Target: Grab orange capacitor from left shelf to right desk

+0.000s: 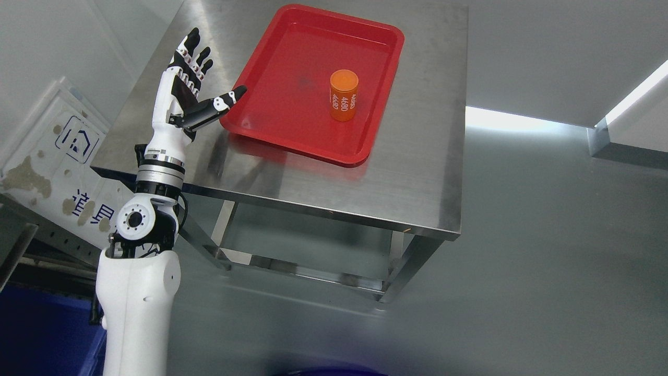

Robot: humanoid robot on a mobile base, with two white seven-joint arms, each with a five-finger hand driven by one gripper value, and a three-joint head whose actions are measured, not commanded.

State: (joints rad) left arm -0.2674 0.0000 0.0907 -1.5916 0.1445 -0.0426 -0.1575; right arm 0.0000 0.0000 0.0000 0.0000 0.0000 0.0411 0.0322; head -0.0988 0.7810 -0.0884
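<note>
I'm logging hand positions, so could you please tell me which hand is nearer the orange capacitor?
Left. The left hand hangs open beside the red tray's left rim, apart from the orange capacitor standing upright inside it. The right hand is out of view.

A steel tabletop (pixel 417 172) (brushed, shiny) carries a red tray (pixel 292 78) toward its twelve o'clock edge.

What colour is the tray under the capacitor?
Red, seen clearly in the head view: the tray holds the orange capacitor.
</note>
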